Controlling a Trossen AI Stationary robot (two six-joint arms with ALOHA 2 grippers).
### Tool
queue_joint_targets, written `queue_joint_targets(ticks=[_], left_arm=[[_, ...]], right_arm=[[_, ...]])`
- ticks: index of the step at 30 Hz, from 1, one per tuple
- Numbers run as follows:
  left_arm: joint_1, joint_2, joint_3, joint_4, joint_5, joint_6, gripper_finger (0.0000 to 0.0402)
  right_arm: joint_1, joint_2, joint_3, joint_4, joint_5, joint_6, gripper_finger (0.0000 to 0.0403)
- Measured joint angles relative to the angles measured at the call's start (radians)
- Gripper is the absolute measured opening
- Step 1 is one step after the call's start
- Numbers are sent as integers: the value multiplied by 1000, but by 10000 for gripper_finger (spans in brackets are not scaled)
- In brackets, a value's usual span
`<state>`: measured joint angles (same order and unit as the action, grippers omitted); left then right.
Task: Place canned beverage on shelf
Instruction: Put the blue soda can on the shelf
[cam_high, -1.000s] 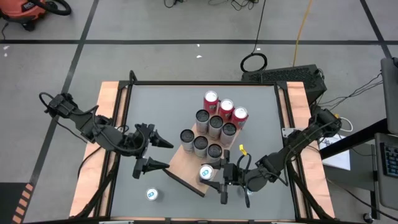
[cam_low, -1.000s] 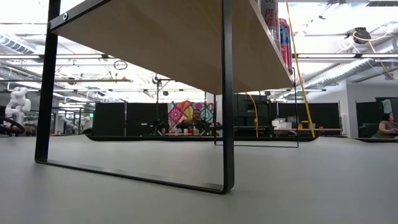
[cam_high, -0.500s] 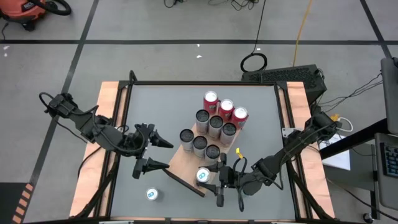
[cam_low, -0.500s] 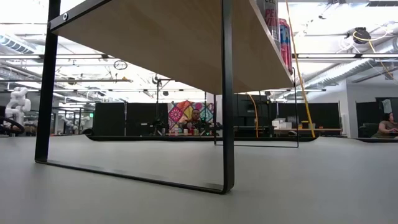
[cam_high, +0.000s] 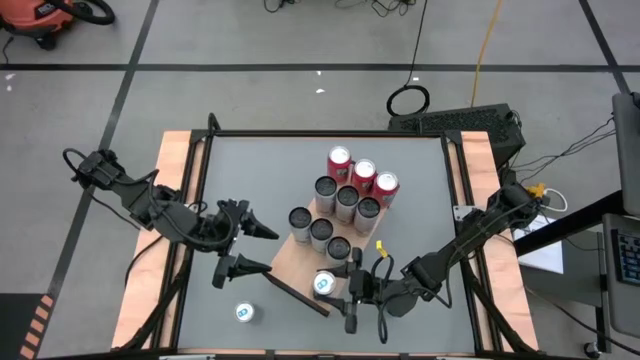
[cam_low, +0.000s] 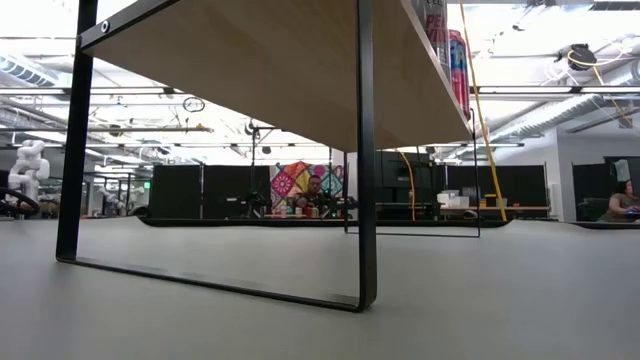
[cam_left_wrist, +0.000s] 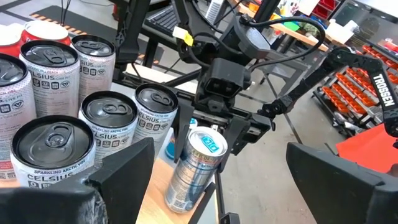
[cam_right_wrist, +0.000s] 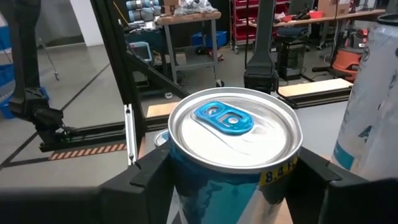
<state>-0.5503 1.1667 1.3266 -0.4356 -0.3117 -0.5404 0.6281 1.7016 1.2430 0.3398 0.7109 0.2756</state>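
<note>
R claw (cam_high: 337, 289) gripping blue-tab can (cam_high: 324, 283) over shelf (cam_high: 290, 270); L claw (cam_high: 258, 247) waiting wide; low view hiding both.

Held can (cam_high: 325, 283): silver with blue tab. Shelf (cam_high: 296, 262) light-brown with black strips. Far-edge cans (cam_high: 339, 158) have red sides; the others (cam_high: 322, 229) grey.

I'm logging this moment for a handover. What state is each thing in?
Right pincer: shut on the blue-tab can.
Blue-tab can: upright, held over the shelf's near end.
Left pincer: open, holding nothing, beside the shelf.
Shelf: carries nine upright cans.
Loose can: upright on the table, untouched.
</note>
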Motion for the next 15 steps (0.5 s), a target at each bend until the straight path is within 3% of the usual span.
queue_joint_targets(ticks=[8,15], left_arm=[[0,0,0,0,1,0,368],[0,0,0,0,1,3,368]], right_arm=[[0,0,0,-22,3,0,213],[1,-5,0,-30,29,0,264]])
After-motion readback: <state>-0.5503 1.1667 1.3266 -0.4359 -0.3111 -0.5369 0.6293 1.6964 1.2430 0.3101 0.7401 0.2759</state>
